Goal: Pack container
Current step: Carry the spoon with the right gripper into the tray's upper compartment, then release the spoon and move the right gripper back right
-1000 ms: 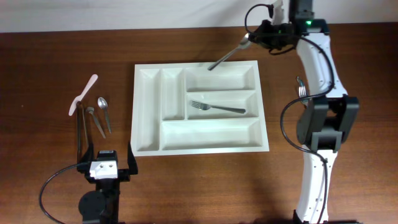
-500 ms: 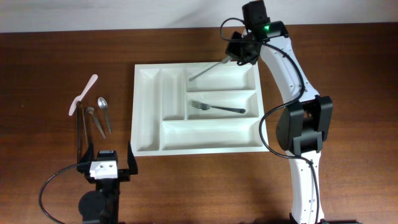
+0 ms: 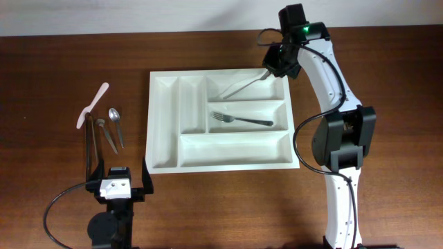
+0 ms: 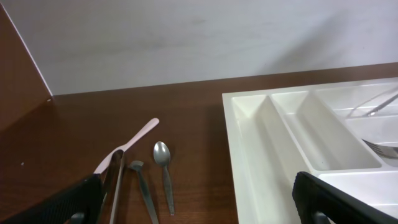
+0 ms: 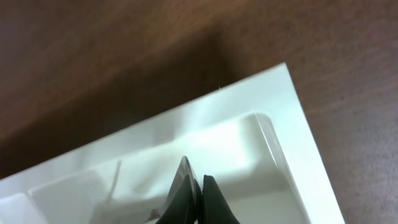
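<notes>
- The left gripper (image 3: 118,174) sits at the near edge of the tabletop (image 3: 55,55), left of centre, with its jaws spread wide and nothing between them.
- Just beyond it, toward the tabletop's left edge, lies a small group of loose cutlery. It includes a dark slender tool (image 3: 88,149) lying near to far, a short metal utensil (image 3: 106,135) (its type is unclear) and a silver spoon (image 3: 115,123).
- A pale pink utensil (image 3: 93,105) lies slanted at the far end of that group.
- The container (image 3: 235,146), a large white tray with five compartments, rests flat in the middle of the tabletop, to the right of the loose cutlery and apart from it.
- Its long compartment runs along the side nearest the tabletop's near edge and holds nothing.
- The two narrow compartments on its left side are bare as well.
- A silver fork (image 3: 242,120) lies lengthwise in the middle right compartment.
- The right gripper (image 3: 270,71) hangs over the tray's far right corner, its dark fingers (image 5: 186,193) pressed together.
- They pinch one end of a silver utensil (image 3: 242,85) (fork or spoon, it is hard to tell), which slants down into the far right compartment with its free end pointing toward the tabletop's left edge.
</notes>
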Controlling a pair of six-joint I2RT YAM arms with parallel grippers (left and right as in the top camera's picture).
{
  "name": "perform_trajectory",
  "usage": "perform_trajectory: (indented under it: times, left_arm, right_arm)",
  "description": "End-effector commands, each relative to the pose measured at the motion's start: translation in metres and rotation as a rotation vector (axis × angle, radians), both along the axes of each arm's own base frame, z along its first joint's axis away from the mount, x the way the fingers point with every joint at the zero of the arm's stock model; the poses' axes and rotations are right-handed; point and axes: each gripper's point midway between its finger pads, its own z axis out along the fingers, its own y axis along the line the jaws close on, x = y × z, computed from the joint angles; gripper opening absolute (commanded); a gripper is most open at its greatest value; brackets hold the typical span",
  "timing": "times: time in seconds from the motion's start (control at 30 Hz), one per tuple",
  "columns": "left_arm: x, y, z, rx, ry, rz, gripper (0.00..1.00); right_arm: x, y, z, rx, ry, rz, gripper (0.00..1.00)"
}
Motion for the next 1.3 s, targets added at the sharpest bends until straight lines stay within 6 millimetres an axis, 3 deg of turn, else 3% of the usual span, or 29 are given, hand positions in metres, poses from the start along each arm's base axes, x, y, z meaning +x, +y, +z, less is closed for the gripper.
perform_trajectory:
  times: [0.0, 0.13, 0.2, 0.47, 0.63, 0.77, 1.0, 1.13, 1.27]
  left_arm:
    - [0.0, -0.003, -0.001, 0.001, -0.004, -0.016, 0.99]
    - [0.0, -0.003, -0.001, 0.001, -0.004, -0.016, 0.99]
    - [0.0, -0.003, -0.001, 0.001, -0.005, -0.016, 0.99]
    - [0.0, -0.003, -0.001, 0.001, -0.004, -0.016, 0.99]
    - [0.0, -0.003, -0.001, 0.001, -0.004, -0.016, 0.99]
    - [0.0, -0.003, -0.001, 0.001, -0.004, -0.016, 0.99]
    - [0.0, -0.003, -0.001, 0.001, -0.005, -0.016, 0.99]
    - [0.0, -0.003, -0.001, 0.001, -0.004, -0.016, 0.99]
    - [0.0, -0.003, -0.001, 0.001, -0.004, -0.016, 0.99]
  right_arm:
    - [0.002, 0.005, 0.003, -0.013, -0.012, -0.001, 0.04]
    - [0.001, 0.005, 0.003, -0.014, -0.011, 0.003, 0.04]
    - [0.001, 0.005, 0.003, -0.018, -0.009, 0.013, 0.11]
    - [0.001, 0.003, 0.003, -0.04, -0.022, 0.08, 0.2]
    - [0.006, -0.013, 0.005, -0.092, -0.06, 0.206, 0.23]
    - [0.009, -0.044, 0.016, -0.124, -0.082, 0.241, 0.23]
    - [-0.006, -0.13, 0.046, -0.172, -0.073, 0.22, 0.25]
    - [-0.031, -0.174, 0.039, -0.178, 0.011, 0.221, 0.3]
    - [-0.055, -0.199, 0.025, -0.17, 0.101, 0.229, 0.31]
